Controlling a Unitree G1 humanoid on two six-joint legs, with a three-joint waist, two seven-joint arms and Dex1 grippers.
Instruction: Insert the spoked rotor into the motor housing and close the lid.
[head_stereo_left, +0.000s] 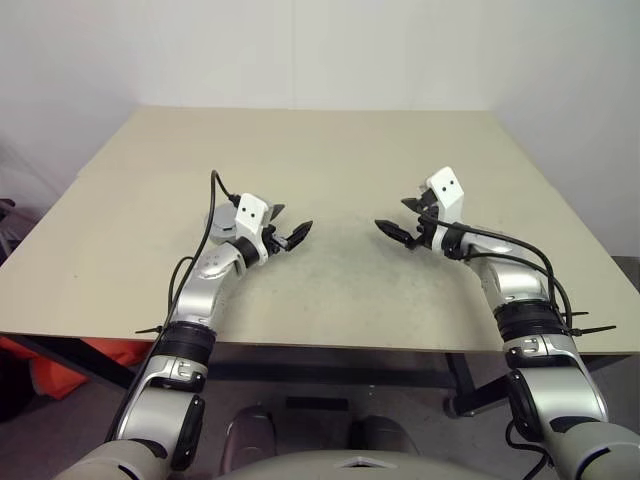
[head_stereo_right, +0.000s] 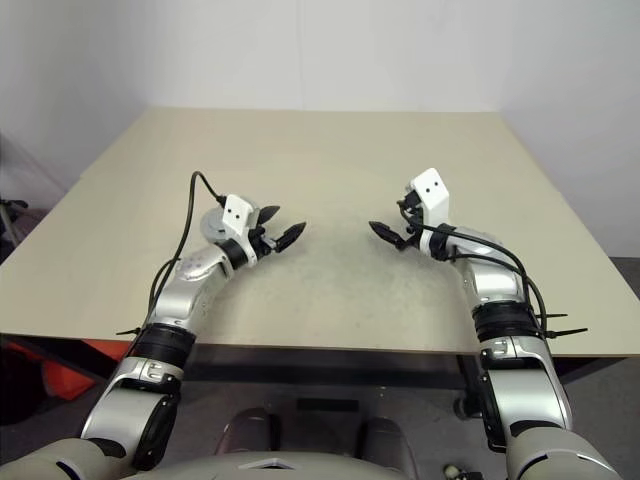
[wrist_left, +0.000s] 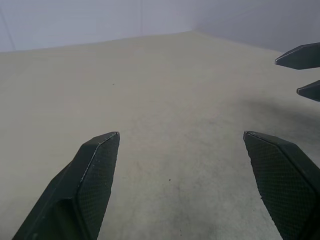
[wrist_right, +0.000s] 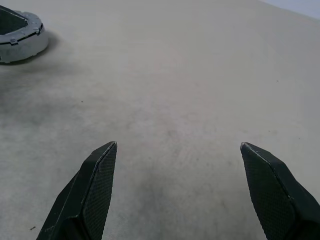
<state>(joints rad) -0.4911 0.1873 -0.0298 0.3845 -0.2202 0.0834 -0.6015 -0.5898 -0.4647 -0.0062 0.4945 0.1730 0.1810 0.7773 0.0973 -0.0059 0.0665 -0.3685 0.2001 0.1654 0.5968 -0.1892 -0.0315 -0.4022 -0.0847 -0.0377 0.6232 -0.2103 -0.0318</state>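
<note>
A round silver-grey part (wrist_right: 20, 36) lies on the beige table (head_stereo_left: 330, 150), half hidden behind my left wrist (head_stereo_left: 222, 222). I cannot tell whether it is the motor housing. The spoked rotor and the lid are out of view. My left gripper (head_stereo_left: 292, 221) hovers over the table's middle, open and empty, pointing toward the right one. My right gripper (head_stereo_left: 394, 216) faces it a short way off, also open with nothing between its fingers. In the left wrist view the wide-apart left fingertips (wrist_left: 107, 145) frame bare table, with the right gripper (wrist_left: 299, 74) beyond them.
The table's front edge (head_stereo_left: 330, 345) runs just under both forearms. White walls close off the far side. Something orange (head_stereo_left: 60, 365) sits on the floor below the table's left corner.
</note>
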